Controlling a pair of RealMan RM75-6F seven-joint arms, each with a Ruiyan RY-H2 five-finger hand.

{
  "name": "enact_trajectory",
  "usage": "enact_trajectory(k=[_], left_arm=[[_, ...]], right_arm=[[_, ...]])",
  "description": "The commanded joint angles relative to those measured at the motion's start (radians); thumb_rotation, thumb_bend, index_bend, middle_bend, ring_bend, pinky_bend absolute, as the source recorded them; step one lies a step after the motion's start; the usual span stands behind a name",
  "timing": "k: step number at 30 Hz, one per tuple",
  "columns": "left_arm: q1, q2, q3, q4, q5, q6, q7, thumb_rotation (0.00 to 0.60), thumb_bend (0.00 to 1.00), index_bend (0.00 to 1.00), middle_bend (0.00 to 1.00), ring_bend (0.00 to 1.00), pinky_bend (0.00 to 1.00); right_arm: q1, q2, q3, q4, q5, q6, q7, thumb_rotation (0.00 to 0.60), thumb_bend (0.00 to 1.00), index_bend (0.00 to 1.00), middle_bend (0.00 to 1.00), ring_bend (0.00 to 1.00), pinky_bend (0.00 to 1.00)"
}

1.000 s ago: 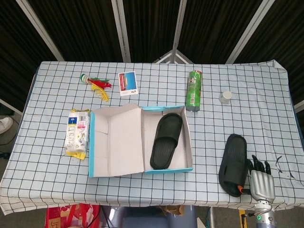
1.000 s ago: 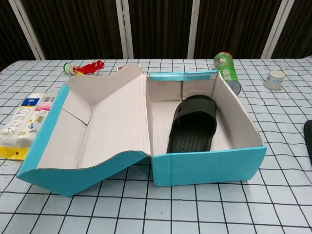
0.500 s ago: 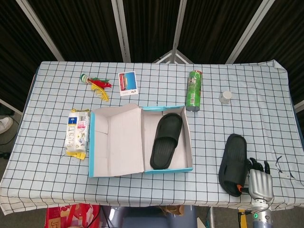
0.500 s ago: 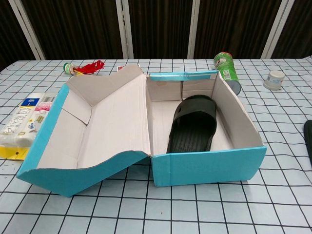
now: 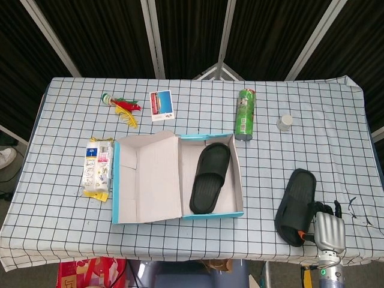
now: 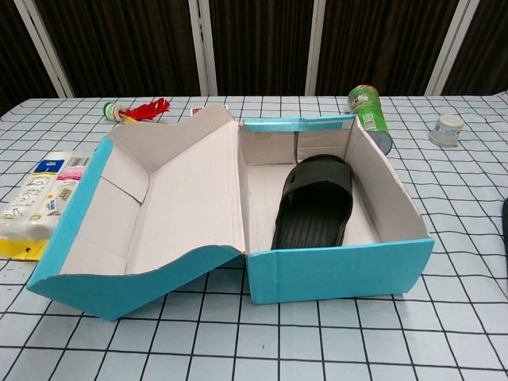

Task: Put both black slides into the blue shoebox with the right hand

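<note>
The second black slide (image 5: 296, 207) now lies tilted, its heel end swung toward the far right and its toe nearer the table's (image 5: 288, 156) front edge, a slight turn from a second ago, when it lay straighter. The right robot hand (image 5: 327, 225) sits lower at the front right corner than before, its dark fingers (image 5: 319, 207) against the slide's right edge; whether they actually grip it I cannot tell. The first black slide (image 5: 210, 177) rests unchanged in the right compartment of the blue shoebox (image 5: 213, 215), whose lid (image 5: 147, 177) lies open to the left. The left robot hand shows in neither view.
</note>
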Motion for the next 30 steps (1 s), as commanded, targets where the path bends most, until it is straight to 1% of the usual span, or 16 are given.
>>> enact_trajectory(k=[1,6,11,15,16,18,22,26,27,30], left_arm=[[0.001,0.001,0.000,-0.001,0.000,0.000,-0.001,0.600,0.73,0.17,0.04,0.00,0.00],[0.002,0.002,-0.001,-0.001,0.000,0.003,-0.006,0.600,0.73,0.17,0.04,0.00,0.00],[0.004,0.004,-0.002,0.000,0.000,0.004,-0.013,0.600,0.73,0.17,0.04,0.00,0.00],[0.006,0.006,-0.003,0.000,-0.002,0.005,-0.021,0.600,0.73,0.17,0.04,0.00,0.00],[0.007,0.007,-0.004,0.000,-0.003,0.005,-0.024,0.600,0.73,0.17,0.04,0.00,0.00],[0.007,0.009,-0.005,0.000,-0.004,0.005,-0.028,0.600,0.73,0.17,0.04,0.00,0.00],[0.009,0.011,-0.006,0.001,-0.005,0.005,-0.037,0.600,0.73,0.17,0.04,0.00,0.00],[0.011,0.012,-0.006,0.000,-0.003,0.007,-0.039,0.600,0.73,0.17,0.04,0.00,0.00],[0.011,0.012,-0.006,0.000,-0.003,0.007,-0.039,0.600,0.73,0.17,0.04,0.00,0.00],[0.011,0.013,-0.005,-0.001,-0.002,0.009,-0.039,0.600,0.73,0.17,0.04,0.00,0.00]], right_arm=[[0.000,0.013,0.006,-0.016,-0.014,0.013,-0.002,0.600,0.43,0.50,0.40,0.25,0.04],[0.001,0.032,0.017,-0.046,-0.024,0.023,-0.005,0.600,0.48,0.54,0.42,0.26,0.04],[0.017,0.076,0.046,-0.095,-0.011,0.014,-0.019,0.600,0.51,0.57,0.44,0.26,0.04],[0.044,0.146,0.093,-0.178,0.015,-0.004,-0.039,0.600,0.52,0.57,0.44,0.27,0.04],[0.057,0.180,0.114,-0.217,0.024,-0.013,-0.049,0.600,0.53,0.57,0.44,0.27,0.04],[0.075,0.230,0.136,-0.277,0.045,-0.035,-0.063,0.600,0.53,0.57,0.44,0.27,0.04],[0.126,0.365,0.196,-0.456,0.136,-0.141,-0.031,0.600,0.54,0.58,0.44,0.27,0.04],[0.194,0.479,0.247,-0.566,0.230,-0.255,-0.003,0.600,0.54,0.58,0.44,0.28,0.04],[0.206,0.491,0.255,-0.578,0.243,-0.270,-0.001,0.600,0.54,0.58,0.44,0.28,0.04],[0.287,0.542,0.293,-0.641,0.344,-0.352,0.003,0.600,0.55,0.58,0.44,0.28,0.04]])
